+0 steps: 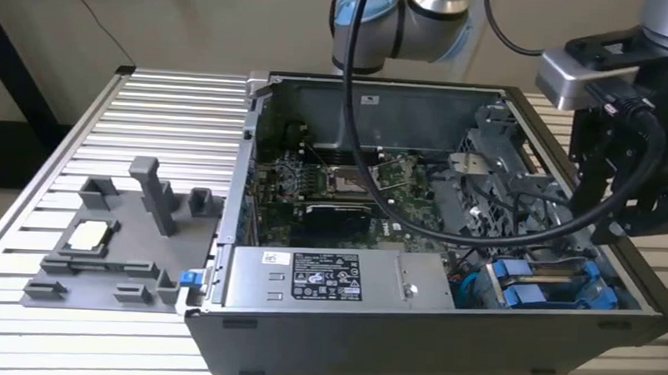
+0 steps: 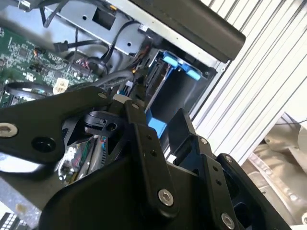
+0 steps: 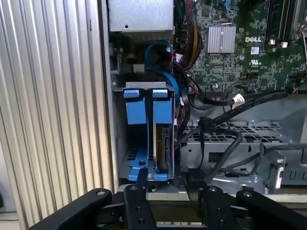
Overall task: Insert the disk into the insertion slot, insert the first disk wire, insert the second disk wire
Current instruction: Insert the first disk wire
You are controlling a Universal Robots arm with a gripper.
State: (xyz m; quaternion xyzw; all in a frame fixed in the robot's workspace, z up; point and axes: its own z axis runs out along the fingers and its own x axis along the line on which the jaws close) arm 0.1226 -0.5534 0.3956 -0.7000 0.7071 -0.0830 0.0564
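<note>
The disk [image 3: 163,148] stands edge-up in the insertion slot [image 3: 120,143], held in a bright blue caddy [image 3: 162,106] next to a second blue caddy [image 3: 135,108]. In the exterior view both caddies [image 1: 542,288] sit at the case's near corner, on the exterior view's right. My gripper [image 3: 165,189] hovers open just outside that corner, one black finger [image 3: 139,191] before the caddies' lower edge and nothing between the two. The second wrist view has the gripper [image 2: 160,122] in front of the blue frame [image 2: 180,67]. A blue wire [image 3: 165,55] loops above the caddies; I cannot tell where its end goes.
The open computer case [image 1: 243,234] holds a green motherboard [image 1: 346,188], a grey power supply [image 1: 331,279] and loose black cables [image 3: 225,103]. The arm's own thick cable [image 1: 422,228] hangs across the case. A grey parts fixture [image 1: 121,238] stands on the ribbed table [image 1: 148,106].
</note>
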